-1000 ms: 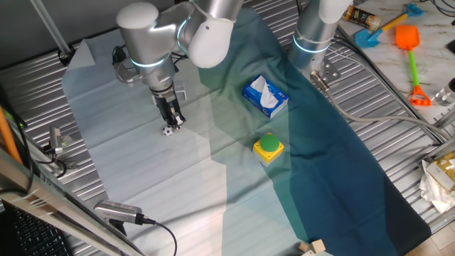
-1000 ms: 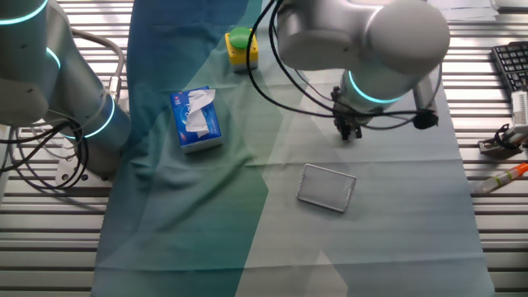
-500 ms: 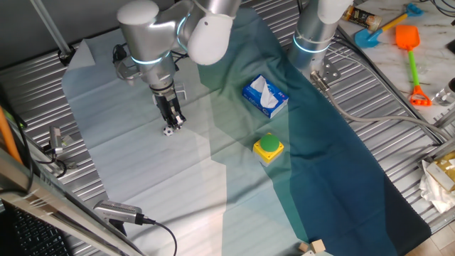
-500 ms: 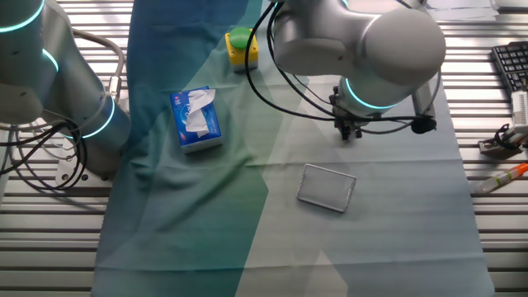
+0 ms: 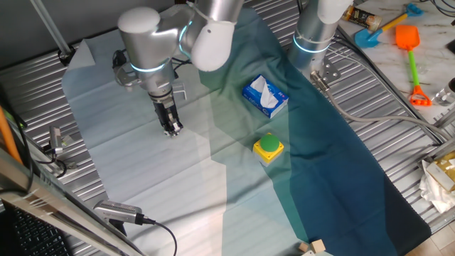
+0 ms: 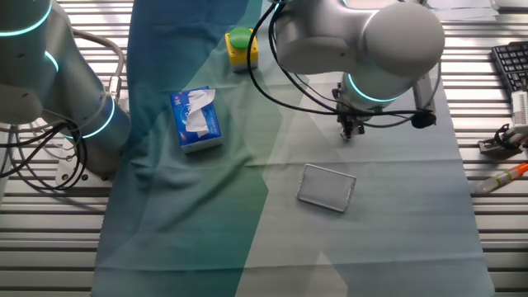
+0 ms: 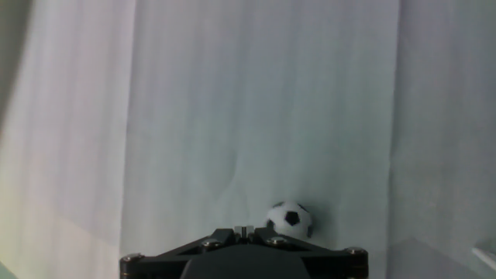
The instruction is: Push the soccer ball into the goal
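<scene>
The soccer ball (image 7: 291, 218) is a tiny white ball with black patches on the pale cloth. In the hand view it lies just ahead of my gripper (image 7: 244, 230) and slightly to its right, touching or nearly touching the fingertips. The jaws are shut and hold nothing. In one fixed view the gripper (image 5: 173, 129) points down at the cloth and hides the ball. In the other fixed view the gripper (image 6: 350, 133) stands above the goal (image 6: 327, 187), a thin pale rectangular frame lying flat, about a hand's length apart from it.
A blue-white tissue box (image 5: 264, 96) and a green button on a yellow box (image 5: 269, 146) sit on the dark teal cloth to the right. A second robot base (image 5: 313, 34) stands at the back. Cables and ribbed metal table edges surround the cloth.
My gripper has shifted a little toward the ball. The ball showed beside the fingertips in one fixed view before; the fingers now cover it there.
</scene>
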